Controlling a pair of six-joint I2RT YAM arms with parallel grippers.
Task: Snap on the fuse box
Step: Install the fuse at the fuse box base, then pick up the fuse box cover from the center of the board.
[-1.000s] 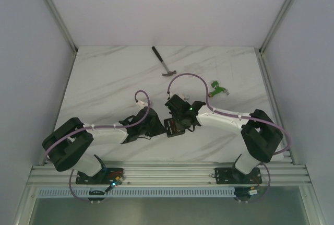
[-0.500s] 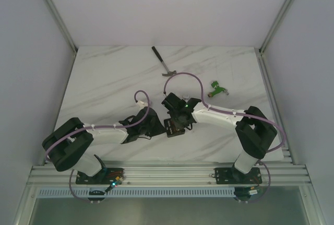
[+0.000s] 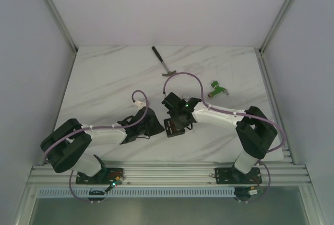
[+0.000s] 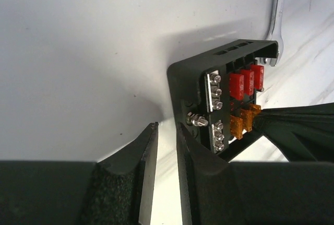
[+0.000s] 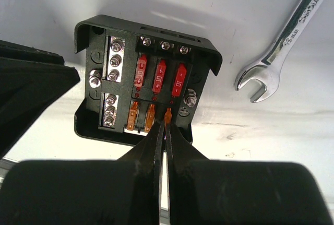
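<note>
— Inward since a second ago: the right arm (image 3: 219, 114) has drawn its elbow closer. Where is the box?
— The small black squarish plastic fuse box (image 5: 148, 86) lies on the white marble surface (image 3: 104, 79), between both arms.
— Fingers?
— The right fingers (image 5: 148, 149) are pressed together, tips touching an orange fuse (image 5: 168, 114); the left fingers (image 4: 135, 152) stand slightly apart beside the box's corner.

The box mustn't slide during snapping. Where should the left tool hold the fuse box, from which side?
Likely the fuse box by its raised wall nearest the left tool, pinched from above: it lies flat, open face up, and that thin rim stands clear of the fuses.
</note>
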